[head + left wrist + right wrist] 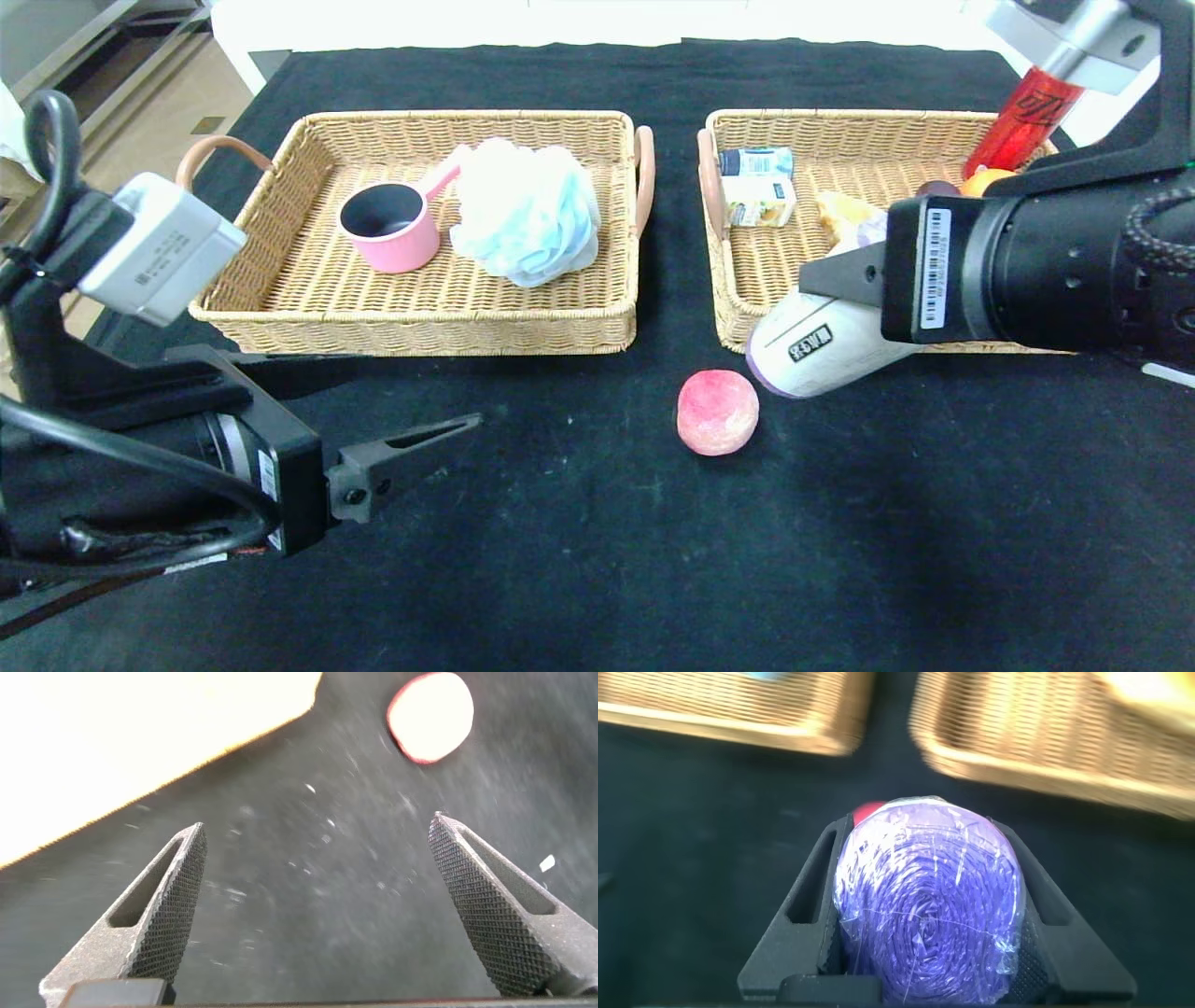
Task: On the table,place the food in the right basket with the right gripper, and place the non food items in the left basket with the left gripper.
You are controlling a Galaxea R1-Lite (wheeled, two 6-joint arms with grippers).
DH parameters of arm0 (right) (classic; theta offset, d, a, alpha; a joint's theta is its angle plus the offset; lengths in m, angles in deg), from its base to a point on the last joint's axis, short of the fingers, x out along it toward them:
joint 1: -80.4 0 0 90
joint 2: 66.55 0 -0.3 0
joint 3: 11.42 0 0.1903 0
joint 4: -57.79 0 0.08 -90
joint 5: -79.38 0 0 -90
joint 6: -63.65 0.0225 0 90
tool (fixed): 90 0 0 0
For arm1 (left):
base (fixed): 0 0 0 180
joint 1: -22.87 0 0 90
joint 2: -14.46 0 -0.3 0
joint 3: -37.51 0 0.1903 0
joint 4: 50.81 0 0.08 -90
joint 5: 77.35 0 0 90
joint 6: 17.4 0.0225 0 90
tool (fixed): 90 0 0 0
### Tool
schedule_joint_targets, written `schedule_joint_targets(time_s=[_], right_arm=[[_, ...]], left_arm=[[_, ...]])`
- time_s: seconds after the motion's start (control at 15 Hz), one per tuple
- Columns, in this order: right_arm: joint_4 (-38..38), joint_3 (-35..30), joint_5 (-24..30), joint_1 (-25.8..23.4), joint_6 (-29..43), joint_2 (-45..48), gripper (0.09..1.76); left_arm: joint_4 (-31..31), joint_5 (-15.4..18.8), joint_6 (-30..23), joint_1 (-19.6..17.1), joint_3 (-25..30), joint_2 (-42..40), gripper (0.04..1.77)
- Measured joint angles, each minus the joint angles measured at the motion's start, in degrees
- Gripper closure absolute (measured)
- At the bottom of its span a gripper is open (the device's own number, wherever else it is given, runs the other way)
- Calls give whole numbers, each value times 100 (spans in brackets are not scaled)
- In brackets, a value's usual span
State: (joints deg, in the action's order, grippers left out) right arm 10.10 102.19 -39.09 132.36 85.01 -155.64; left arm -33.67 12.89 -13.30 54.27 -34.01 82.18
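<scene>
The right gripper [822, 280] has its fingers squeezed around the grey roll [826, 347], holding it above the worktop [579, 560] by the right basket [738, 308]. The roll is not food, so next it should probably go toward the left basket [420, 327]. The left gripper [411, 448] waits with fingers wide apart. The peach [717, 412] lies on the worktop.

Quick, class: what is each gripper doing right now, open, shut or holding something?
Left gripper: open, empty, low above the table.
Right gripper: shut on the grey-labelled roll with purple end.
</scene>
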Motion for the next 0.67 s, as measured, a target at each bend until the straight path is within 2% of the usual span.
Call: schedule_joint_targets(time_s=[0.27,0.67], right_arm=[[730,230,16,527,9,-438,91],[1215,385,-17,973,133,-1257,91]], left_arm=[[1,2,34,-276,-160,-300,9],[-5,0,98,-354,-276,-651,9]])
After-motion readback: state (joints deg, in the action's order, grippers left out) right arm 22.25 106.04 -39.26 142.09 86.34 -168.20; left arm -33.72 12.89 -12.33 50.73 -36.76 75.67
